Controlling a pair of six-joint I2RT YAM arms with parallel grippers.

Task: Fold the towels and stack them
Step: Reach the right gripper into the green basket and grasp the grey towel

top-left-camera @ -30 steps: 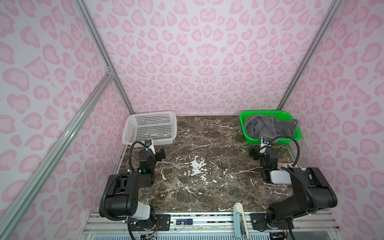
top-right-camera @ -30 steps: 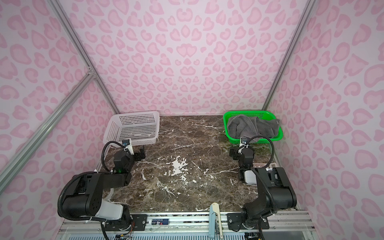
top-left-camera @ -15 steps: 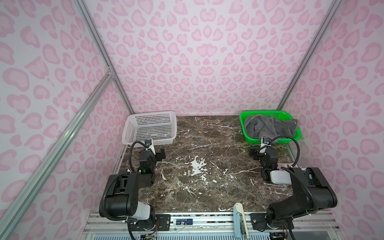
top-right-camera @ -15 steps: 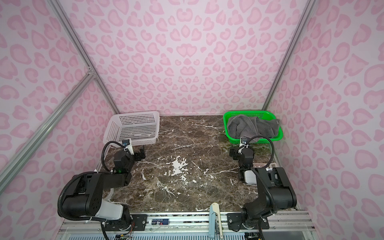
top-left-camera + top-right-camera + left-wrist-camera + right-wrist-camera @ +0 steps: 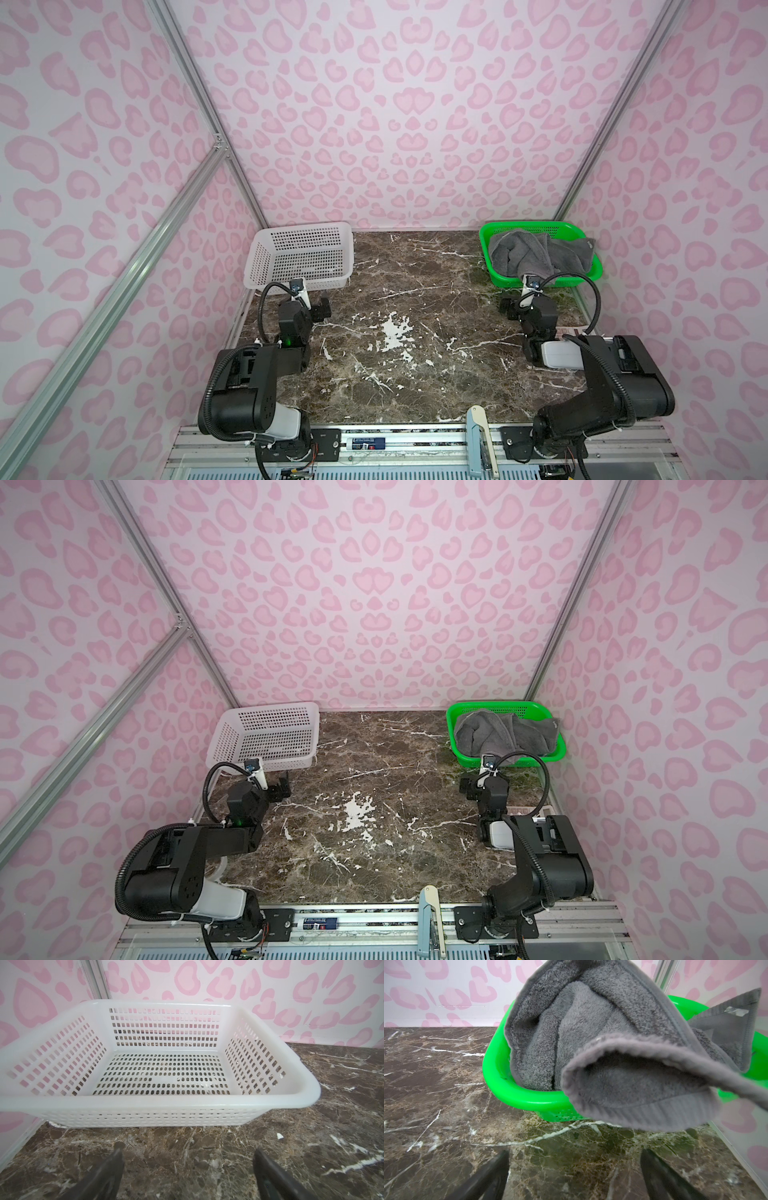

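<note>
Plain dark grey on the towel (image 5: 536, 255), bright green on the right basket (image 5: 536, 225), milky white with rows of small dark slots on the left basket (image 5: 303, 227). Dark brown marbling, veined and blotched white, across the worktop (image 5: 415, 291). Pale pink with darker pink leopard-and-heart spots over the walls (image 5: 395, 124), silver on the frame bar (image 5: 124, 276).

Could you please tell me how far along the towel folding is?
Nothing looks done: the grey towel lies crumpled in the green basket; the white basket holds nothing. Nothing is in hand: the left gripper and right gripper hang open over the table. All folding and stacking remains.
</note>
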